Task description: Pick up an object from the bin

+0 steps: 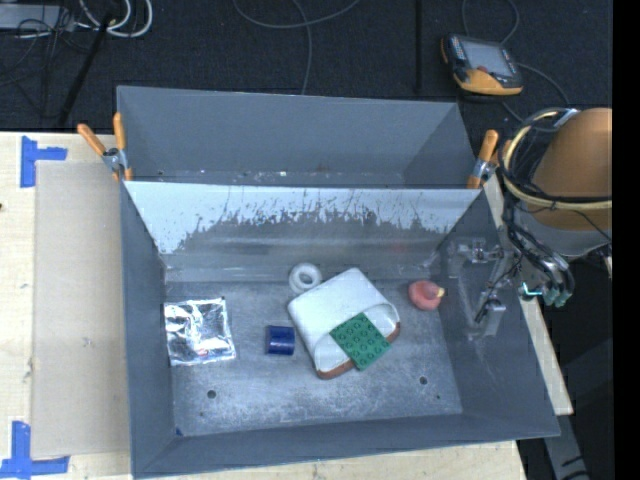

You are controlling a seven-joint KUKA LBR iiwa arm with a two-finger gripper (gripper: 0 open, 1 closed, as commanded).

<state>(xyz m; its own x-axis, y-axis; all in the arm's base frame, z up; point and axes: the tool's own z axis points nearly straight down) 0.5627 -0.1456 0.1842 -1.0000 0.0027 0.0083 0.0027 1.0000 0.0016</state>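
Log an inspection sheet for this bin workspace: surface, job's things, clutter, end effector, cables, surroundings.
Surface: grey bin, floor speckled, back wall scuffed.
Job's things: foil packet at left; blue block; white ring; white pad with green studded plate on it; pink piece.
Clutter: nothing seen.
End effector: by the right wall, apart from the pink piece.
Cables: wrist cables; white cords behind the bin.
Surroundings: orange handheld device.

The grey bin (300, 393) has a flat floor and sloping walls. On the floor lie a foil packet (200, 331) at the left and a blue block (281, 340) just beside a white pad (335, 313) in the middle. A white ring (305, 277) lies just behind the pad, and a pink piece (427, 295) near the right wall.
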